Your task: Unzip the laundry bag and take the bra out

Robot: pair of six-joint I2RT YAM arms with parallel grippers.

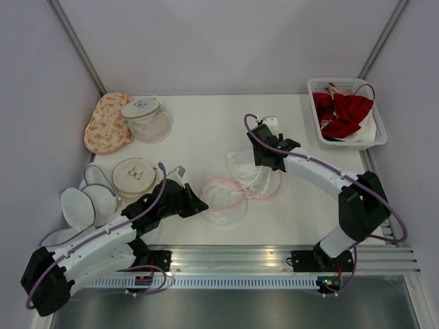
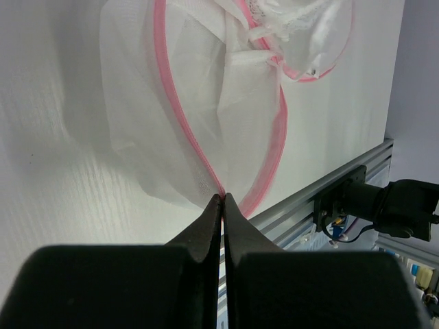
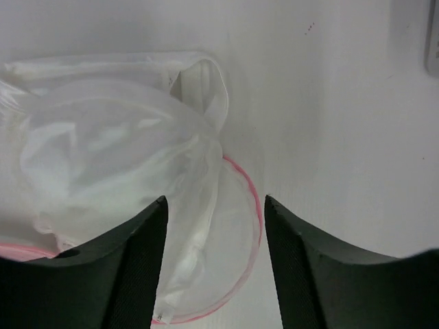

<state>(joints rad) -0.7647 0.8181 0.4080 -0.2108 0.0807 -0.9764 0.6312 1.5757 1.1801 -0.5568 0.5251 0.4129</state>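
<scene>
The laundry bag (image 1: 225, 197) lies open and flattened at mid-table, white mesh with a pink rim. My left gripper (image 1: 202, 204) is at its left edge. In the left wrist view the jaws (image 2: 223, 197) are pressed together on the bag's pink rim, and the mesh (image 2: 199, 123) stretches away from them. The white bra (image 1: 250, 171) lies crumpled on the bag's right half, and its lacy edge (image 2: 295, 17) shows at the top of the left wrist view. My right gripper (image 1: 269, 163) is open just above the bra (image 3: 103, 151), its fingers straddling the fabric and the pink rim (image 3: 256, 199).
A white basket (image 1: 379, 133) with red clothes stands at the back right. An orange floral pouch (image 1: 106, 123) and a clear mesh dome (image 1: 145, 118) sit at the back left. A beige round bag (image 1: 134, 177) and white mesh bags (image 1: 79, 205) lie by my left arm.
</scene>
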